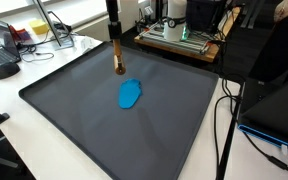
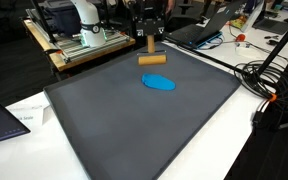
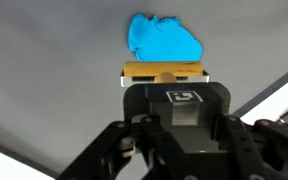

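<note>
The black Robotiq gripper point(image 3: 165, 84) fills the near wrist view, jaws clamped on a tan wooden T-shaped tool point(image 3: 164, 72) whose crossbar lies sideways. Straight ahead, near but apart, a crumpled bright blue lump point(image 3: 164, 40) (cloth or putty, hard to tell) rests on the dark grey mat point(image 1: 74, 110). Nothing stands between them. A white machine point(image 2: 84, 20) sits beyond the mat's far edge.

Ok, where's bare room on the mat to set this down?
Most of the gray mat is bare: from the blue cloth to the near edge, and either side of it. Crowded where the tool holds the wooden piece by the cloth, and among cables off the mat.
</note>
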